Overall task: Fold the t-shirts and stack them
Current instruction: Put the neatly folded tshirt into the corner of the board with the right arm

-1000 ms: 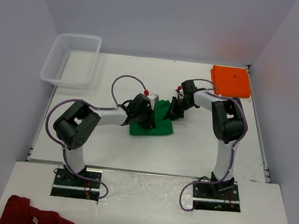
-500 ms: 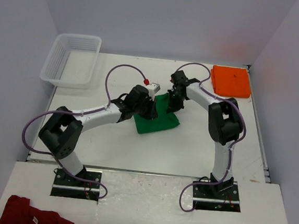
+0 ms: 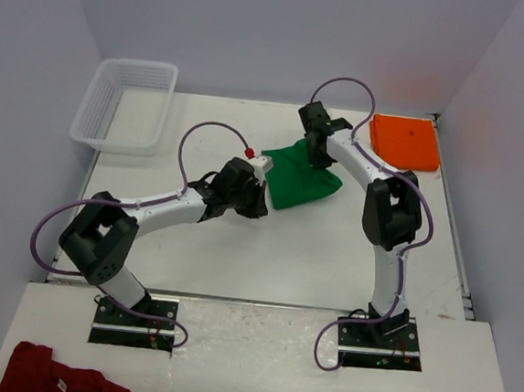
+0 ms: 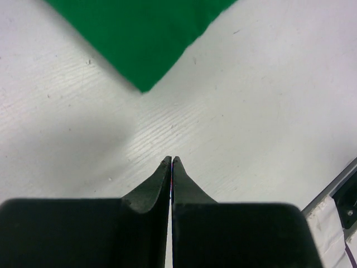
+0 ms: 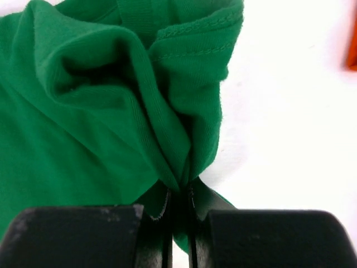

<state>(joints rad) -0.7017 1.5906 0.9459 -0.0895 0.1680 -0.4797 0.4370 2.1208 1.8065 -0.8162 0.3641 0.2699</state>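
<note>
Green t-shirt (image 3: 300, 181) sits bunched and partly folded on the white surface (image 3: 239, 249), near the orange t-shirt (image 3: 404, 142), to its left and a little closer to the arm bases. The orange t-shirt lies flat as a neat folded rectangle by the far right corner.

The right gripper (image 3: 319, 155) stands at the green t-shirt's far edge, between the two shirts and closer to the green one. In the right wrist view its jaws are pinched tight on a gathered fold of green cloth (image 5: 83, 139), which fans out in creases from the right gripper (image 5: 178, 190); a sliver of orange (image 5: 352, 50) shows at the frame's right edge.

The left gripper (image 3: 254, 200) is on the green shirt's far side from the orange t-shirt, just beside its left edge. In the left wrist view the left gripper (image 4: 171, 159) has its fingers pressed together with nothing between them, over bare surface, and a pointed green corner (image 4: 139, 33) lies ahead of it, apart from the tips.

A white mesh basket (image 3: 86, 112) stands well left of the orange t-shirt, at about the same depth. A dark red garment (image 3: 58, 375) lies far from it, beyond the left arm's base.
</note>
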